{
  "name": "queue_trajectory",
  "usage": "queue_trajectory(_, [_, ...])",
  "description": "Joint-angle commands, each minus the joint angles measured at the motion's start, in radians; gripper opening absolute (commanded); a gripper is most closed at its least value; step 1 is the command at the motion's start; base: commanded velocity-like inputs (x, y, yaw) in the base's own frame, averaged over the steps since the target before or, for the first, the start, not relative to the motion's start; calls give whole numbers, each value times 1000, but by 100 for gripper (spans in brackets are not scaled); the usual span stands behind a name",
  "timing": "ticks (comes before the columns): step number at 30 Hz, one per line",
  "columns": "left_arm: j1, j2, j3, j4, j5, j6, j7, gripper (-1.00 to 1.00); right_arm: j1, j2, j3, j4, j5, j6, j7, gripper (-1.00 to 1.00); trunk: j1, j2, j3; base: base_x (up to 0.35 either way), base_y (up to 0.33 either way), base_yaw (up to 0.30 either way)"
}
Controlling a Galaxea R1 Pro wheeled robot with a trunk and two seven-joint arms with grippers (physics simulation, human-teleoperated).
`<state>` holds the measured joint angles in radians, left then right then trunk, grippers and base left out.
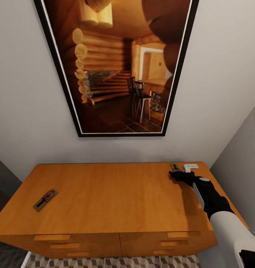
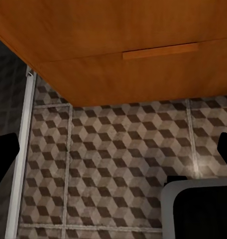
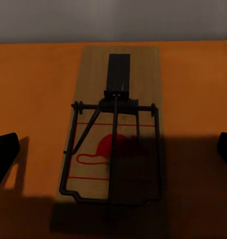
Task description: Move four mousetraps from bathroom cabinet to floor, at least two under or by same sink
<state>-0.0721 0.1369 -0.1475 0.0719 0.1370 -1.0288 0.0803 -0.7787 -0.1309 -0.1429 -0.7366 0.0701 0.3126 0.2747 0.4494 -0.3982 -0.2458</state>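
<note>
Your right tool (image 1: 177,174) sits over the far right corner of the orange-brown cabinet (image 1: 112,197). Its fingers (image 3: 5,154) are spread wide and hold nothing — one mousetrap (image 3: 113,137) lies flat on the cabinet top directly below, between the two fingertips, its wire bar and red print facing up. In the head view that trap (image 1: 174,167) lies just ahead of the tool, with a small white object (image 1: 190,167) just beside it near the wall. A second mousetrap (image 1: 45,200) lies well apart, near the cabinet's left end.

Your left tool (image 2: 113,149) hangs low in front of the cabinet's drawers (image 2: 161,51), fingers wide apart and empty, over the cube-patterned bathroom floor (image 2: 118,164). Above the cabinet hangs a framed picture (image 1: 116,67).
</note>
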Motion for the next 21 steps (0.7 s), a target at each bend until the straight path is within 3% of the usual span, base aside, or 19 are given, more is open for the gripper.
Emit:
queue_trajectory(1, [-2,0,-9,3,4,-5,5,100,-1,0,-5,-1,10,5,8,100,1,-2,-2,0,0,0])
queue_trajectory(21, [-2,0,-9,3,4,-5,5,100,-1,5,-3,2,7,3,8,100,1,-2,-2,0,0,0])
